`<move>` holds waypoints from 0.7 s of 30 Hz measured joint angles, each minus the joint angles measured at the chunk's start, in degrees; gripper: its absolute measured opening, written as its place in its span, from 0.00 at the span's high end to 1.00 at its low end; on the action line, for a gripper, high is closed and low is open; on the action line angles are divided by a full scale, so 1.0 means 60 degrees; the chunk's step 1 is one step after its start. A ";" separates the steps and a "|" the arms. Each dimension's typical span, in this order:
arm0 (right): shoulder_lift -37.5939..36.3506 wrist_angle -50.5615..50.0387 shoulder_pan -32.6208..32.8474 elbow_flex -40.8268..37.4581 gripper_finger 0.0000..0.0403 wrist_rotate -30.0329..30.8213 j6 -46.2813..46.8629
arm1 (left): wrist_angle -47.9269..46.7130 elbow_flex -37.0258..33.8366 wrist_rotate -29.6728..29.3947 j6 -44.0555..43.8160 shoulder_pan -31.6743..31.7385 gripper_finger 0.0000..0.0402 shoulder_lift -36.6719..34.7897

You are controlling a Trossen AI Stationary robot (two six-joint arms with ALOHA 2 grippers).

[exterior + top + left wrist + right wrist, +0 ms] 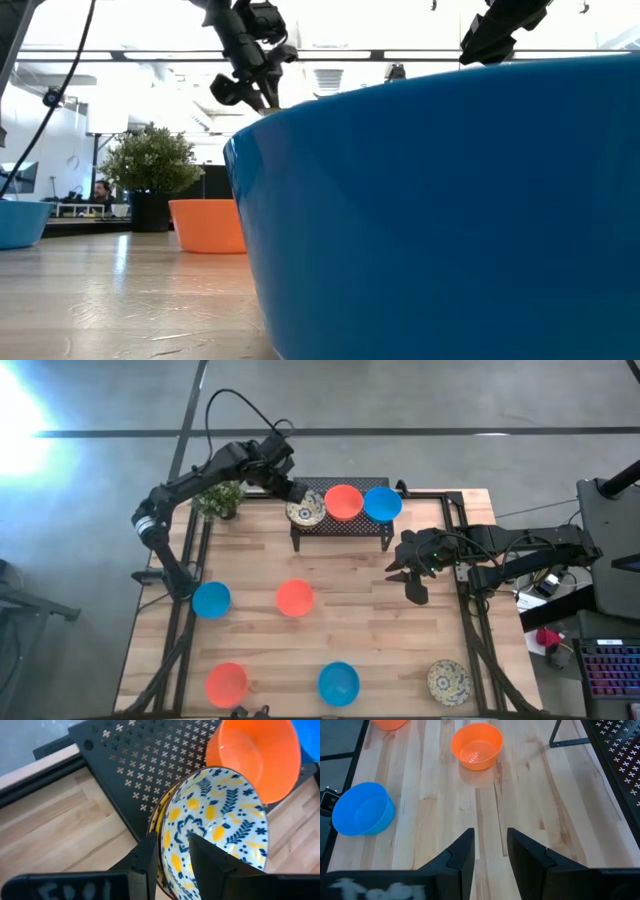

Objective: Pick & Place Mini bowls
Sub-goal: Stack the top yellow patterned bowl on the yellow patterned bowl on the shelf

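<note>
Mini bowls are spread over a pale wooden table [370, 610], with grey floor seen around it.

Three bowls sit on the black mesh rack [345, 525]; a patterned bowl [215, 825] at its end has the part-open left gripper [172, 850] at its rim. The right gripper [490, 845] is held slightly open and empty over bare wood. The low view is mostly blocked by a blue bowl [440, 210]; a potted plant [150, 165] stands behind.

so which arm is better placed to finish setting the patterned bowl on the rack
Left. The left gripper is already at the patterned bowl's rim over the rack; the right gripper hangs open over bare table.
</note>
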 joint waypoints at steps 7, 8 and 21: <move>0.0000 -0.0001 -0.0002 0.0000 0.72 0.0003 0.0107 | 0.0008 0.0358 0.0033 0.0397 0.0000 0.75 0.0000; 0.0000 -0.0002 -0.0002 0.0000 0.72 0.0001 0.0107 | 0.0015 0.0372 0.0033 0.0397 0.0000 0.75 0.0000; 0.0000 -0.0003 -0.0004 0.0000 0.72 0.0001 0.0103 | -0.0070 0.0171 -0.0208 0.0587 0.0000 0.75 0.0013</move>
